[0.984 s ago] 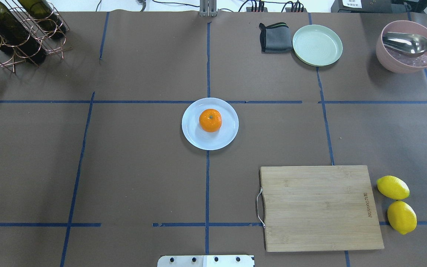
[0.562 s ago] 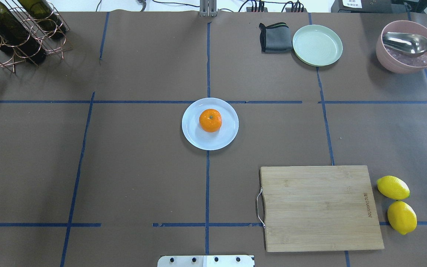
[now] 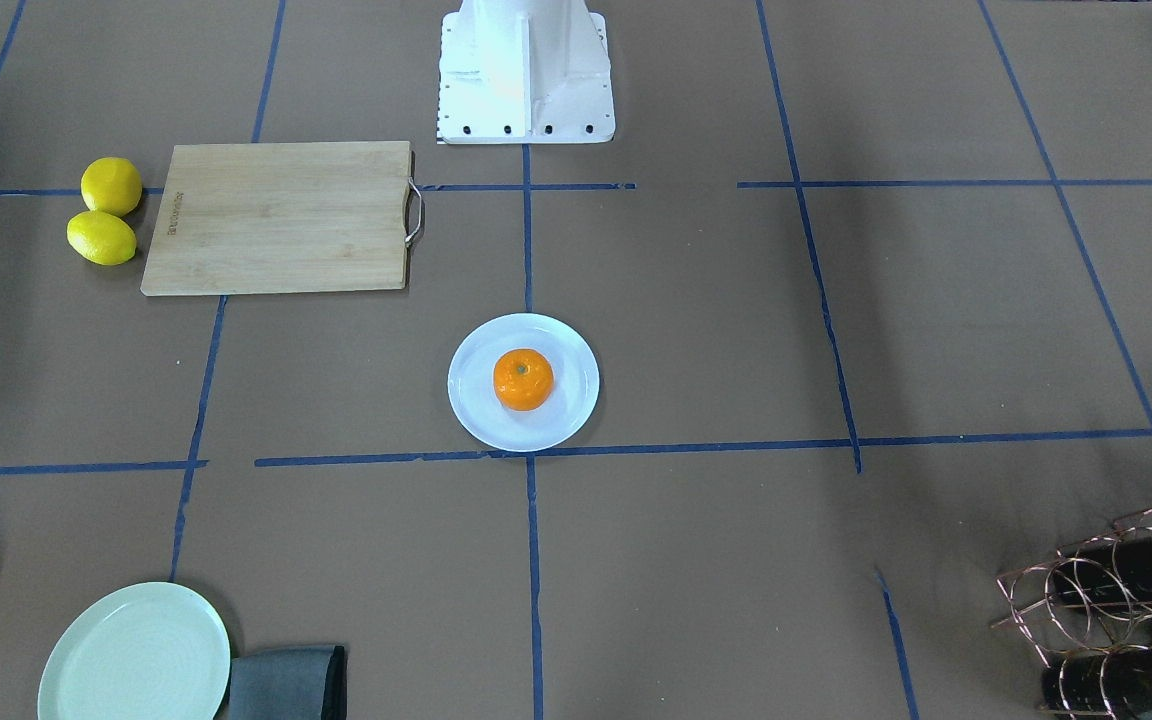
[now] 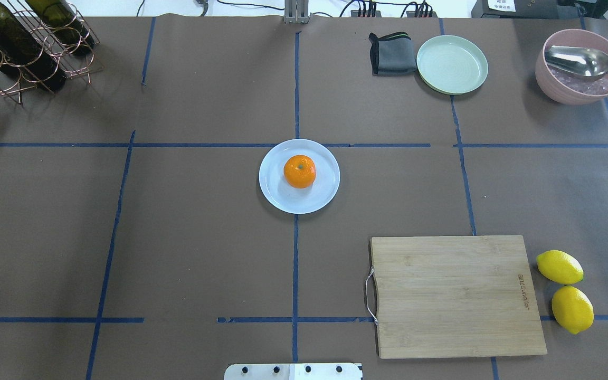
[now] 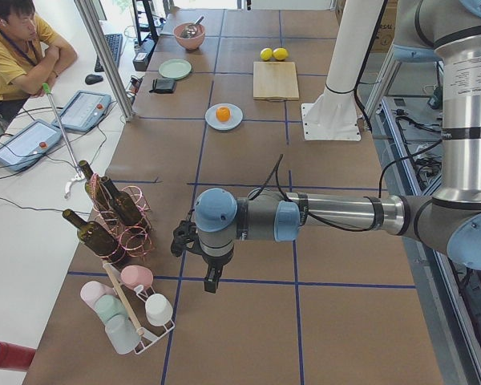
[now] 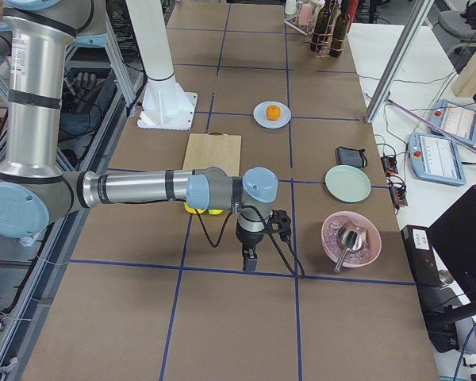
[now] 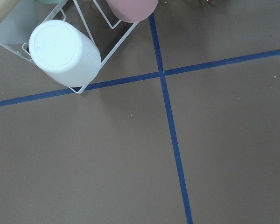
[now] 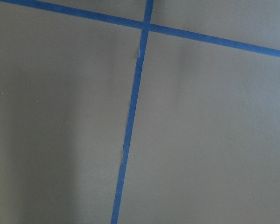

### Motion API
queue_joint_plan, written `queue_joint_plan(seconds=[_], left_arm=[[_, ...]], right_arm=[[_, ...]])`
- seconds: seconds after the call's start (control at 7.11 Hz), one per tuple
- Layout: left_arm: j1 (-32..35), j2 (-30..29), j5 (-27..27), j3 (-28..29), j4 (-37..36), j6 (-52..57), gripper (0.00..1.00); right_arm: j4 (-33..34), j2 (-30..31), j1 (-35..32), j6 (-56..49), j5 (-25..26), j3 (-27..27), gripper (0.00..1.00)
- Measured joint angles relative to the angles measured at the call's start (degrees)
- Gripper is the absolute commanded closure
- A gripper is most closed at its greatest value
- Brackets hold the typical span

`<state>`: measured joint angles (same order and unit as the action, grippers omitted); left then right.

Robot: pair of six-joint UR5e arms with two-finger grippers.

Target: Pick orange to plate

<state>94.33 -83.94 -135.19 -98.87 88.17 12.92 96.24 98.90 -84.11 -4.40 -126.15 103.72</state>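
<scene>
One orange (image 4: 299, 171) on plate (image 4: 278, 196), stem up (round)

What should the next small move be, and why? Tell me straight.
Probably none on the fruit: the orange already sits near the middle of the white plate, and nothing grips it. The left pincer and right pincer hang at opposite ends of the table, far from it. I would simply leave both arms parked.
</scene>
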Motion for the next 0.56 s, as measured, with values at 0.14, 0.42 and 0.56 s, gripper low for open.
queue_joint_plan(seconds=[0.14,0.42,0.56], left_arm=[[0.0,0.0,0.0,0.0,0.0,0.0,0.00],[0.0,0.1,0.0,-0.1,0.1,0.0,0.00],[0.0,0.1,-0.1,-0.1,0.1,0.0,0.00]], right_arm=[[0.0,0.0,0.0,0.0,-0.2,-0.3,0.00],[0.0,0.0,0.0,0.0,-0.6,-0.5,0.00],[0.0,0.1,0.0,0.0,-0.6,-0.7,0.00]])
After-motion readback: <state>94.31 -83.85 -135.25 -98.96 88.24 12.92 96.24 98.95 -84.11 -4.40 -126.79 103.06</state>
